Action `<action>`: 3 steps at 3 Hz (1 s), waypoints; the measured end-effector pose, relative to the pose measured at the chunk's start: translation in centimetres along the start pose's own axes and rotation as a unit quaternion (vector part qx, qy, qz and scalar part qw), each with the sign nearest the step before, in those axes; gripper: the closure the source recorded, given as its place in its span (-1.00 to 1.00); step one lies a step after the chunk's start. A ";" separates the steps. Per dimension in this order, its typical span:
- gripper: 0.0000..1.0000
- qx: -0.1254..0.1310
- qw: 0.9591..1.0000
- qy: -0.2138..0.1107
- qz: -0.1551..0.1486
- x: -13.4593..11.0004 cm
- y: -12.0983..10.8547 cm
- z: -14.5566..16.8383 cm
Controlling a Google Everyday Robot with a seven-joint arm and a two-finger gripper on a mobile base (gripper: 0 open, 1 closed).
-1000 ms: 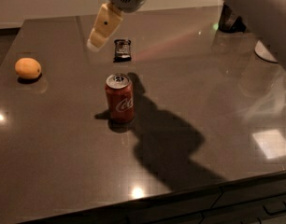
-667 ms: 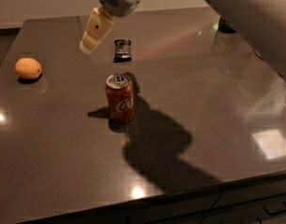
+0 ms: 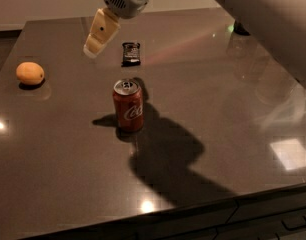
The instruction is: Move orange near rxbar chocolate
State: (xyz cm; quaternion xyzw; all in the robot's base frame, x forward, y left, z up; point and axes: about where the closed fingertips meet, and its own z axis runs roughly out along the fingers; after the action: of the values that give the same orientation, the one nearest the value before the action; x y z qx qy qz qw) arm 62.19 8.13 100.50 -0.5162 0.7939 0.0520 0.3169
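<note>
At the table's (image 3: pixel 218 109) left edge, about ten o'clock from the can (image 3: pixel 128 105), sits the orange (image 3: pixel 30 73). It is a small, slightly oval fruit, yellow-orange, smooth and matte, with a dark shadow tight beneath it, and it stands apart from everything else. The bar (image 3: pixel 131 53) lies flat at twelve o'clock from the can, in a dark wrapper with pale print, its long side running away from the camera. Orange and bar are well apart. My gripper (image 3: pixel 93 46) hangs above the table at about eleven o'clock from the can, pale and slanted down to the left. In this view its tip is just beside the bar's left side, with the orange off at about eight o'clock. My grip is wide apart. The red can stands upright near the table's middle, on the camera's side of the line from orange to bar and off that line. A broad shadow spreads from it toward five o'clock. My arm (image 3: pixel 263 24) fills the upper right corner, and a small dark thing (image 3: pixel 241 28) sits by the far edge at two o'clock.
</note>
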 end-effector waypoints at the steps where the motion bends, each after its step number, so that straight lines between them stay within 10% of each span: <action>1: -1.00 -0.007 1.000 -0.001 0.012 -1.3 -0.4 2.2; 3: -1.00 -0.052 0.998 -0.003 0.024 -5.2 -0.3 10.0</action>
State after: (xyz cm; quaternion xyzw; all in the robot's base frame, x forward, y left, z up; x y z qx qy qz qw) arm 68.29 16.20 95.57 -0.5129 0.8012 0.1023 0.2908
